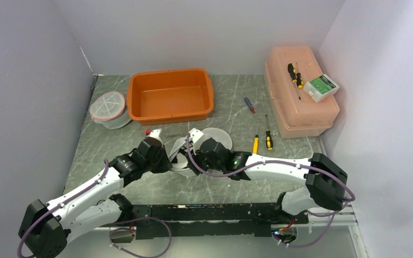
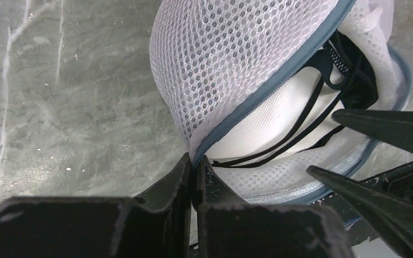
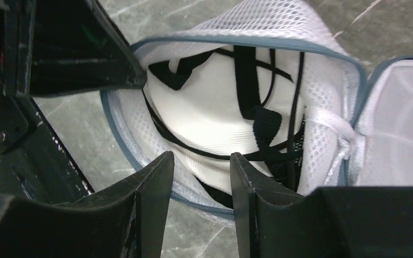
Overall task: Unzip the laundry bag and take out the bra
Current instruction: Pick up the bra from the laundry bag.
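- Left wrist: pinching zipper edge (image 2: 258, 91) of laundry bag (image 2: 226, 54) with left tool (image 2: 195, 164), tips clenched tight.
- Right wrist: right tool (image 3: 198, 164) released, jaws parted over bag's near rim.
- Bra (image 3: 204, 115) inside the unzipped bag, just ahead of right tool's tips.
- Bag on counter (image 2: 59, 107), between both tools.

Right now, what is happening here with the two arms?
The left gripper is shut on the zipper edge of the mesh laundry bag, which is already unzipped. The right gripper is open at the bag's mouth, over the white bra with black straps, which is not yet out.
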Action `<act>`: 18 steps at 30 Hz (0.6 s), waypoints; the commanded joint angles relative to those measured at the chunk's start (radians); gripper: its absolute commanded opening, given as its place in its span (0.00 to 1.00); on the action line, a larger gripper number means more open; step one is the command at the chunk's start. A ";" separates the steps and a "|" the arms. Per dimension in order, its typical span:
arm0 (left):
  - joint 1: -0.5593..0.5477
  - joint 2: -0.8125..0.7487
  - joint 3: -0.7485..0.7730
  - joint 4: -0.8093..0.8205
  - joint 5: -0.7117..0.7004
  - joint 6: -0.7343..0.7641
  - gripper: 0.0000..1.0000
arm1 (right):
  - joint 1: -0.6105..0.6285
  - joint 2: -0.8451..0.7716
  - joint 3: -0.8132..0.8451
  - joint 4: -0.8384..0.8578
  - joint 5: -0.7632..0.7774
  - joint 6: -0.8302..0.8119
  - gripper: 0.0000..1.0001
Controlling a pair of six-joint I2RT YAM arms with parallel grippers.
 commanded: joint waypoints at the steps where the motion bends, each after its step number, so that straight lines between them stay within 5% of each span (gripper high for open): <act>1: 0.002 -0.031 0.007 0.019 -0.004 0.017 0.11 | 0.033 -0.012 0.005 -0.020 -0.027 -0.036 0.46; 14: 0.004 0.197 0.088 0.177 0.087 0.066 0.11 | 0.131 -0.149 -0.230 -0.005 0.062 0.144 0.42; 18: 0.003 0.235 0.119 0.199 0.132 0.104 0.03 | 0.156 -0.191 -0.248 0.006 0.104 0.173 0.42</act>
